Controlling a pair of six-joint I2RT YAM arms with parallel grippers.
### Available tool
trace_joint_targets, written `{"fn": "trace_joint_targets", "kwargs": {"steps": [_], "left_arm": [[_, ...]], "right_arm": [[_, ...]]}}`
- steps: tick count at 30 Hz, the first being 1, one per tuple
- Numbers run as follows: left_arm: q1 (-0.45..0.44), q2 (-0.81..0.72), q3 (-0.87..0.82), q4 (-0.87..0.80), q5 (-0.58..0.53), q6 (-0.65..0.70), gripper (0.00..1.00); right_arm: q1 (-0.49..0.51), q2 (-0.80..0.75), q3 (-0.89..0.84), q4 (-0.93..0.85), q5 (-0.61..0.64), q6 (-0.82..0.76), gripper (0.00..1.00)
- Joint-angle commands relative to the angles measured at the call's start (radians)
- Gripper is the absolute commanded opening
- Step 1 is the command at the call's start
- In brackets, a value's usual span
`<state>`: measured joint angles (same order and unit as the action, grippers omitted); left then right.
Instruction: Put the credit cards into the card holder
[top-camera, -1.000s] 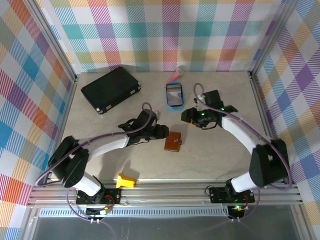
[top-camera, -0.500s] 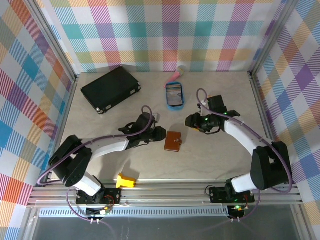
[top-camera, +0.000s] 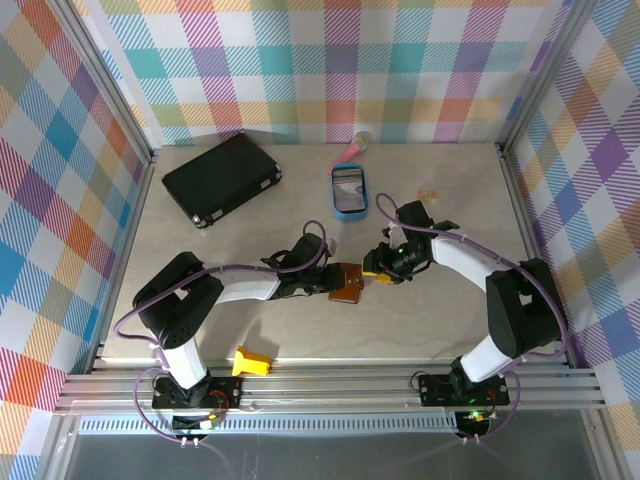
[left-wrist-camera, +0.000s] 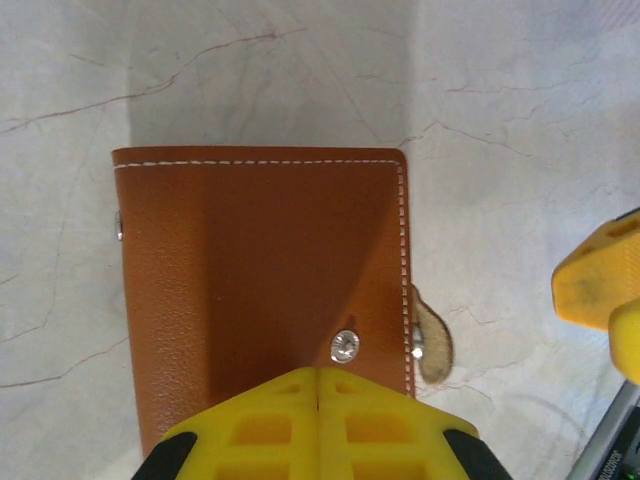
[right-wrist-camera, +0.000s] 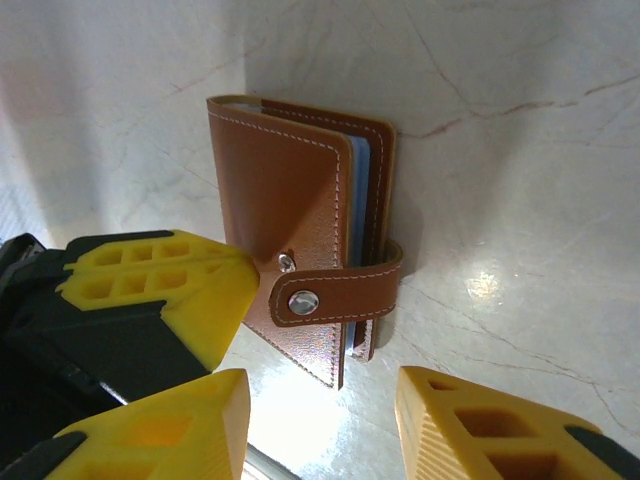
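Leather card holder (top-camera: 347, 283) (left-wrist-camera: 260, 290) (right-wrist-camera: 290, 230) mid-counter, both arms at it

Holder lies flat on the counter (top-camera: 250, 330), tab snapped closed, grey-blue lining visible along one edge. Left arm is stretched low across from its base, elbow out left. Left gripper (top-camera: 324, 285) (left-wrist-camera: 318, 385) has its fingers pressed fully together with nothing between them, tips over the cover by the snap. Right arm is bent in from the right, forearm pointing left. Right gripper (top-camera: 378, 270) (right-wrist-camera: 322, 385) has its fingers partly apart, holding nothing, just beside the tab side.
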<state>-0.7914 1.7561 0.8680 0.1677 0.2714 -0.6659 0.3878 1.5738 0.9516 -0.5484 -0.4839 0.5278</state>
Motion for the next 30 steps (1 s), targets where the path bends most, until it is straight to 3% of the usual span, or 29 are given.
{"fn": "trace_joint_targets", "kwargs": {"steps": [1, 10, 30], "left_arm": [[-0.004, 0.022, 0.002, 0.033, -0.001, -0.015, 0.04], [-0.004, 0.056, -0.062, 0.105, -0.03, -0.083, 0.01], [-0.01, 0.06, -0.105, 0.161, -0.04, -0.133, 0.0]], "right_arm": [[0.023, 0.029, 0.043, -0.035, -0.021, 0.002, 0.4], [0.068, 0.098, 0.123, -0.11, 0.063, -0.031, 0.33], [0.14, 0.225, 0.277, -0.246, 0.171, -0.046, 0.29]]}}
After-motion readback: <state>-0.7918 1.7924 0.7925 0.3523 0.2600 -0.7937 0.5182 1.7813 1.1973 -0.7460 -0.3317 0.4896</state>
